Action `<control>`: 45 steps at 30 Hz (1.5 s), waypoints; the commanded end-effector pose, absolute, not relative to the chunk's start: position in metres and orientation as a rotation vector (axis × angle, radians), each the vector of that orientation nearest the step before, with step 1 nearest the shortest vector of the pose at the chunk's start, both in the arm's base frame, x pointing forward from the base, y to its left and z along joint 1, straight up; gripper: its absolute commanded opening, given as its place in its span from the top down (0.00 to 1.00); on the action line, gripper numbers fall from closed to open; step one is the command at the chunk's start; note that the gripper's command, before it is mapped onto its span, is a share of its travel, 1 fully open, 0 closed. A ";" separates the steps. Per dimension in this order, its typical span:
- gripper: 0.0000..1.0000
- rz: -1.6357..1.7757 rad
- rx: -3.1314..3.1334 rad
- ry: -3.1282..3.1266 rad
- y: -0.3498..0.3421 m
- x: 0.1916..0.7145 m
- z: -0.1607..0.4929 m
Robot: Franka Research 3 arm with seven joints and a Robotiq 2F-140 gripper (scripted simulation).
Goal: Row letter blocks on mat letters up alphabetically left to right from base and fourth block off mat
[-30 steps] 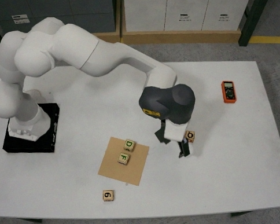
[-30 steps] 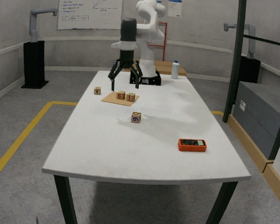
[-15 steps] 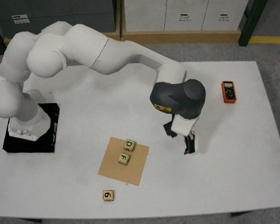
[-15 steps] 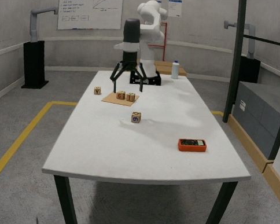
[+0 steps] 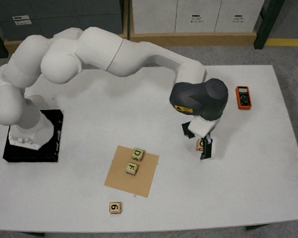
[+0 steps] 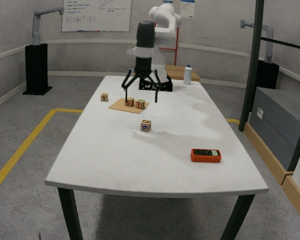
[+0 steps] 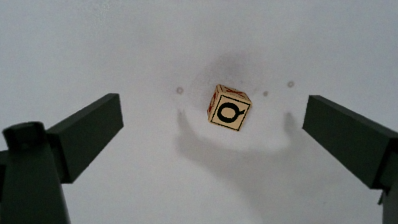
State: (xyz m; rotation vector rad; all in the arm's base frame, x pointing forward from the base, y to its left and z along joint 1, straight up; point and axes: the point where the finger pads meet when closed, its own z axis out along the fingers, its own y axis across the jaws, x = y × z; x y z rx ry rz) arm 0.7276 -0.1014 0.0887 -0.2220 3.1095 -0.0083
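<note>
My gripper [image 5: 198,146] [image 6: 141,101] [image 7: 212,111] is open, above the block with Q on top [image 5: 199,144] [image 6: 145,125] [image 7: 229,111]. That block stands on the table off the mat, apart from the fingers, and sits turned in the wrist view. The D block [image 5: 137,154] [image 6: 140,103] and the F block [image 5: 131,169] [image 6: 129,102] stand on the tan mat [image 5: 144,183] [image 6: 120,107] with a small gap between them; D is on the left seen from the base. The block with a 6 on top [image 5: 115,207] [image 6: 104,97] stands off the mat.
An orange multimeter [image 5: 244,98] [image 6: 206,155] lies at the far side of the table from the base. A white bottle [image 6: 187,75] stands near the base in the exterior view. The black base plate [image 5: 30,155] is at the left in the top view.
</note>
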 end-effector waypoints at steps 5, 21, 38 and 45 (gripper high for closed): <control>0.00 -0.002 0.065 3.136 -0.088 0.740 0.086; 0.00 -0.010 0.279 3.124 -0.069 0.760 0.082; 0.45 -0.010 0.279 3.124 -0.069 0.760 0.082; 0.45 -0.010 0.279 3.124 -0.069 0.760 0.082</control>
